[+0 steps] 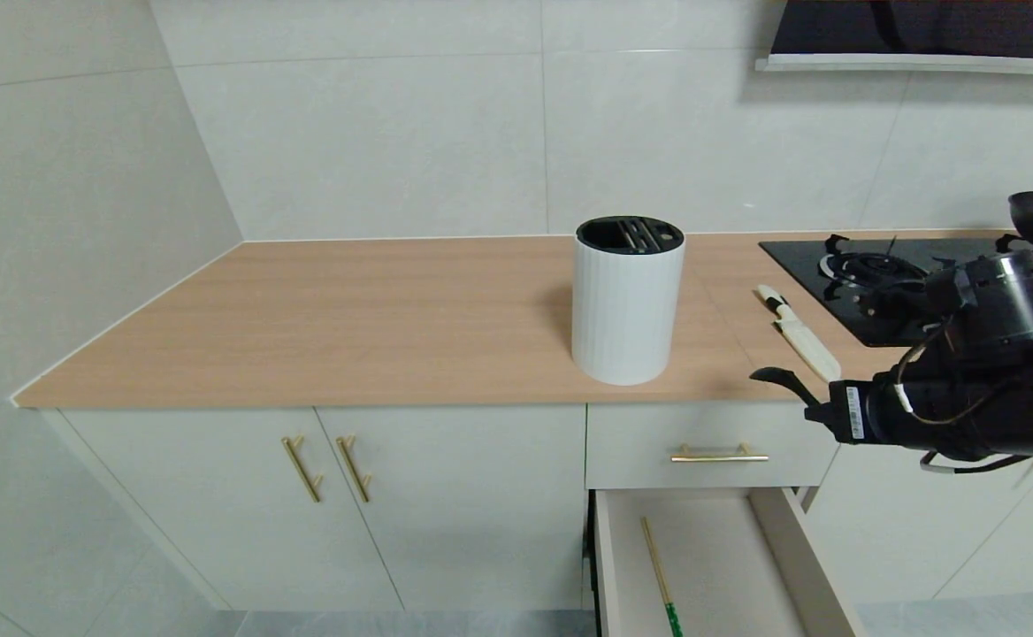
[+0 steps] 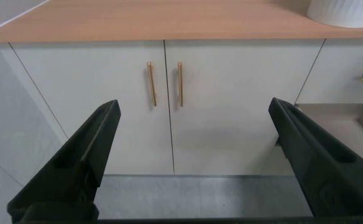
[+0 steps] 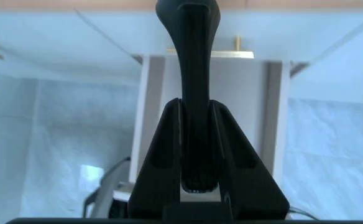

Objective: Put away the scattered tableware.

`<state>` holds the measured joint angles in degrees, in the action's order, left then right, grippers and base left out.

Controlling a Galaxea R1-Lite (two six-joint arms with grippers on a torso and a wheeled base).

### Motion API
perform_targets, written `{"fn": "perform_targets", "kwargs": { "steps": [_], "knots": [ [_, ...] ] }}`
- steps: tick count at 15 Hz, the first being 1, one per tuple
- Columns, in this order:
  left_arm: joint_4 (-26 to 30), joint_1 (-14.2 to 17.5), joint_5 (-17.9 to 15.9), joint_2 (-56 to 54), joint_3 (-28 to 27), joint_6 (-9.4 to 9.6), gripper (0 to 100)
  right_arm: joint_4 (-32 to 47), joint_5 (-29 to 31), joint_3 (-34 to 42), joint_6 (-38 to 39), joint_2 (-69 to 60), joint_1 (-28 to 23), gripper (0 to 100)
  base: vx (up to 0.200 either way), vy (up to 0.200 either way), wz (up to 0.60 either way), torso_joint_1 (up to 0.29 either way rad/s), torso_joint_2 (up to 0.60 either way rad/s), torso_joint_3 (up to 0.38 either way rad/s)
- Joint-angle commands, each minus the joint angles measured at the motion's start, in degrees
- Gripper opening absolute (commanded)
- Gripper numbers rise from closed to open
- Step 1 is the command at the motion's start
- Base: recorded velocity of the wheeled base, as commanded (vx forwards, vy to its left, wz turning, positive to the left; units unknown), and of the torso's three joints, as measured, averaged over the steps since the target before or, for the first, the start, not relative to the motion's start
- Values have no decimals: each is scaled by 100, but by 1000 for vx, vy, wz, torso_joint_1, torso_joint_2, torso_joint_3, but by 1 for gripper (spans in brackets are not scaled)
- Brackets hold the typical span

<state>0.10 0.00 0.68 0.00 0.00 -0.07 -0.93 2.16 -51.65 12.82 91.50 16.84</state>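
Observation:
A white-bladed knife [image 1: 798,333] lies on the wooden counter [image 1: 348,318] between a white ribbed utensil holder [image 1: 627,301] with a slotted black top and the stove. A pair of chopsticks [image 1: 658,563] lies inside the open drawer [image 1: 782,548] below. My right gripper [image 1: 778,379] hovers at the counter's front edge, above the drawer and just in front of the knife's near end; its fingers [image 3: 188,93] are closed on something thin and black. My left gripper [image 2: 194,162] is open and low, facing the cabinet doors [image 2: 166,106], with the holder's base [image 2: 346,11] on the counter above them.
A black gas stove [image 1: 870,274] takes the counter's right end. A shut drawer with a gold handle [image 1: 718,456] sits above the open one. Tiled walls close the back and left. Left of the holder the counter is bare wood.

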Motion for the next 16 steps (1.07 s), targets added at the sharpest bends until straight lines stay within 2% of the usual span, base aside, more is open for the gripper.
{"fn": "perform_targets", "kwargs": {
  "steps": [1,4,9,10,12,16],
  "knots": [
    [-1,0,2,0,0,-1,100,-206,65,525,-8,-273,118,0,0,0,0,0,0,0],
    [-1,0,2,0,0,-1,100,-417,65,955,-34,-247,136,0,0,0,0,0,0,0],
    [-1,0,2,0,0,-1,100,-461,74,982,-34,61,136,0,0,0,0,0,0,0],
    [-1,0,2,0,0,-1,100,-751,74,1008,-17,324,136,0,0,0,0,0,0,0],
    [-1,0,2,0,0,-1,100,-839,83,1008,-8,570,101,0,0,0,0,0,0,0],
    [-1,0,2,0,0,-1,100,-839,92,1008,-8,693,92,0,0,0,0,-146,325,184]
  ]
}}
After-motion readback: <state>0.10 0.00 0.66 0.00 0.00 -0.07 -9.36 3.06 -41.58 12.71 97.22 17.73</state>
